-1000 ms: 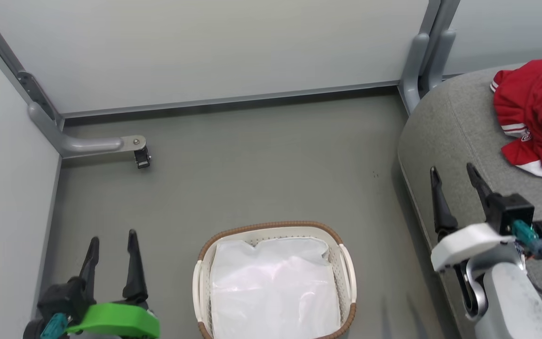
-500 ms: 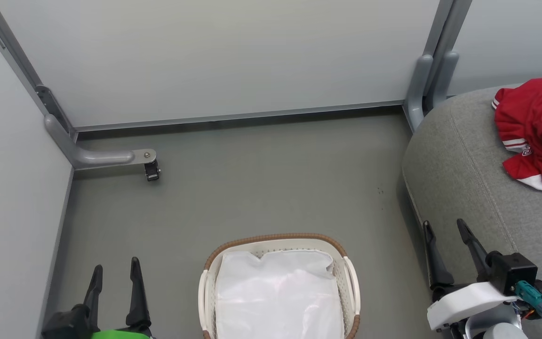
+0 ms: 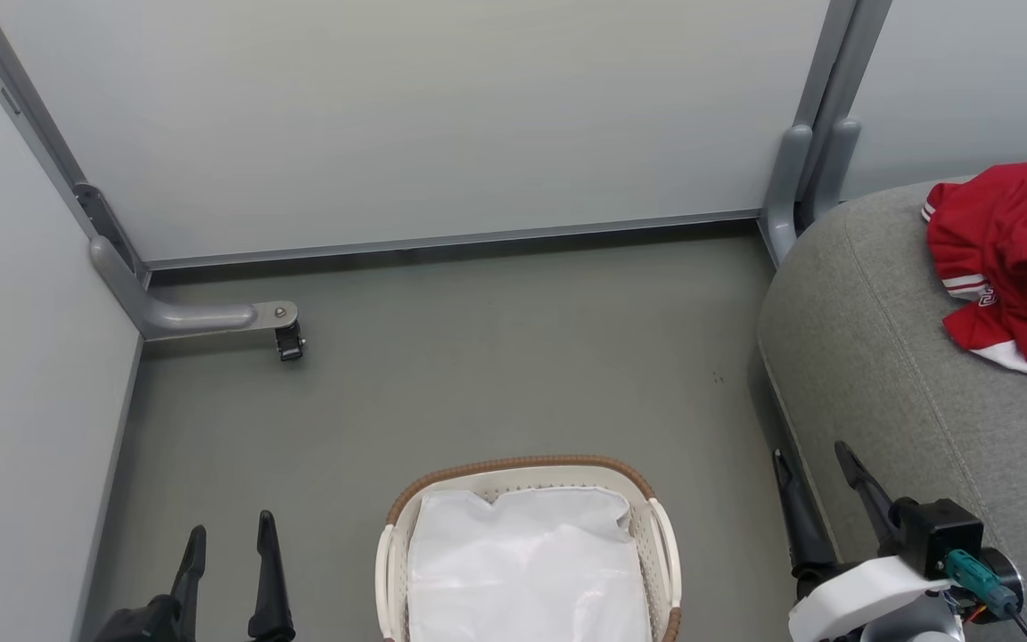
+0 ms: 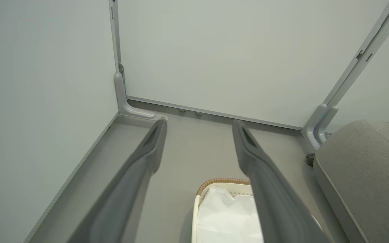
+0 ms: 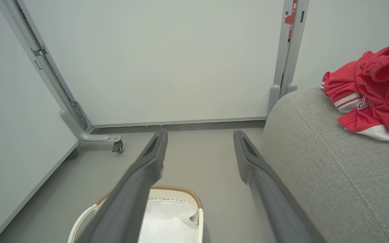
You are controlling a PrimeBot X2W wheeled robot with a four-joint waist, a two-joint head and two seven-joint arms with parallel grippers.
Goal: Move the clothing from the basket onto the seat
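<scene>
Head view. We note the basket (image 3: 522, 464) at the bottom centre of the frame, standing on the grey floor (image 3: 478, 357). A white liner sheet (image 3: 522, 571) covers its inside. The clothing (image 3: 1013, 259), a crumpled red heap with white trim, lies at the right edge in the upper half, on the seat (image 3: 870, 374) and well apart from the basket. The left claw (image 3: 233, 526) shows at lower left with its fingers spread over bare floor. The right claw (image 3: 809, 451) shows at lower right, also spread, with its tips in front of the seat's rounded side. Pale wall panels (image 3: 389, 116) run across the top, and a small caster (image 3: 290, 341) sits at middle left.

Left wrist view. We see both fingers wide apart. The basket rim and the sheet show at bottom centre, partly behind the right-hand finger. The seat fills the lower right, and a sliver of red shows at the right edge.

Right wrist view. The fingers are again spread. The basket is at the bottom, left of centre, partly hidden by the left-hand finger. The clothing rests on the seat at upper right, where striped trim and a small logo are visible.
</scene>
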